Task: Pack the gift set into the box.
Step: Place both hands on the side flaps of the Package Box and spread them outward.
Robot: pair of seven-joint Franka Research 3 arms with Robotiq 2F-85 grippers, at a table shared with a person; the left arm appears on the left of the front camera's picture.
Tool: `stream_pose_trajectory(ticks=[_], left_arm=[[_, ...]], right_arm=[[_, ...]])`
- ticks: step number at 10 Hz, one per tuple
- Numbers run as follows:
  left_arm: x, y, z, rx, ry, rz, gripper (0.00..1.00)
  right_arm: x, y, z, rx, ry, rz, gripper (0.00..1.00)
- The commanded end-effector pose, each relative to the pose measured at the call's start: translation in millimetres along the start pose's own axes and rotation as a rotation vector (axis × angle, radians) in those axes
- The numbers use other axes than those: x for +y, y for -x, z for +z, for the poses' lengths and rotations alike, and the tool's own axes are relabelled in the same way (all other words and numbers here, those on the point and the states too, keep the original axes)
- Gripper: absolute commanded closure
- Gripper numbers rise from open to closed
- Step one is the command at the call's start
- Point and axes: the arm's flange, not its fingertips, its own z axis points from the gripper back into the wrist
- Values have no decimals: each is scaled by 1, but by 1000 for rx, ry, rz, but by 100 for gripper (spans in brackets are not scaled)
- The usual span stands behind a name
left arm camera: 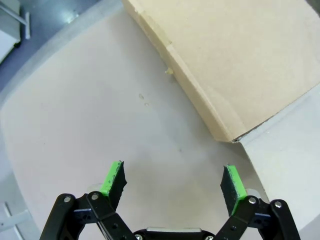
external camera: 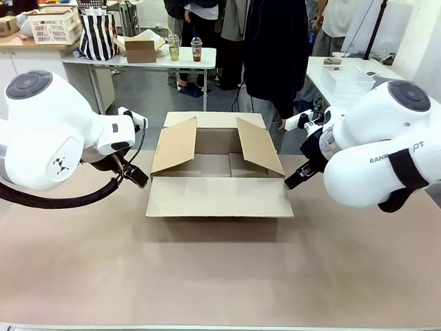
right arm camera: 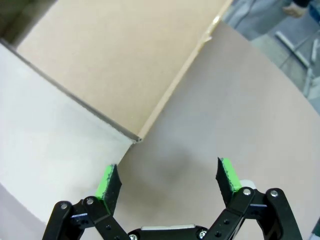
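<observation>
Front view: box [external camera: 219,198] with flaps spread, centred on the worktop [external camera: 220,289], between left gripper [external camera: 142,181] and right gripper [external camera: 291,185]. Left wrist view: fingers [left arm camera: 111,181] wide apart, holding nothing, near a box corner. Right wrist view: fingers [right arm camera: 106,182] likewise wide apart and empty.

White rounded arms, dark grey round caps, black cable, green-padded fingers [left arm camera: 114,180], seemingly scuffed

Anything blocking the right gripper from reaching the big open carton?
Nothing visible stands between the right gripper and the carton; the carton's near right corner lies just ahead of the open fingers, over bare tabletop.
</observation>
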Motion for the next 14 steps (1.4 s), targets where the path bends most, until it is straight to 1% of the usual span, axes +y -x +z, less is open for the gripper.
stream_pose_trajectory(ticks=[1, 2, 3, 4, 5, 6, 7, 8, 9, 10, 11, 12, 13, 14], left_arm=[[3, 2, 58, 48, 80, 32, 0], [0, 3, 98, 55, 194, 84, 0], [-6, 7, 134, 19, 269, 71, 0], [-15, 10, 164, -57, 218, 118, 0], [-27, 17, 181, -120, 262, 42, 0], [-34, 20, 183, -128, 157, 52, 0], [-24, -5, 172, -67, 256, 61, 0], [-24, -5, 172, -67, 256, 61, 0], [-27, -2, 203, -119, 226, 50, 0], [-12, 10, 208, -304, 505, 96, 0], [6, 29, 223, -521, 828, 33, 0], [31, 53, 231, -641, 949, 171, 0], [52, 73, 231, -762, 1056, 319, 0], [65, 88, 229, -845, 1085, 447, 0]], right_arm=[[-17, -2, 66, 41, -20, -162, 0], [-26, 0, 114, 44, -114, -222, 0], [-29, 2, 157, 42, -137, -279, 0], [-24, 5, 195, 7, -139, -299, 0], [-14, 12, 216, -54, -115, -268, 0], [-3, 19, 222, -149, -7, -241, 0], [-22, 10, 197, -9, -141, -254, 0], [-22, 10, 197, -9, -141, -254, 0], [-12, 13, 238, -86, -96, -245, 0], [-27, 18, 244, -135, -261, -433, 0], [-46, 24, 262, -152, -442, -663, 0], [-71, 40, 279, -181, -650, -852, 0], [-99, 59, 283, -263, -790, -1050, 0], [-119, 79, 281, -306, -903, -1173, 0]])
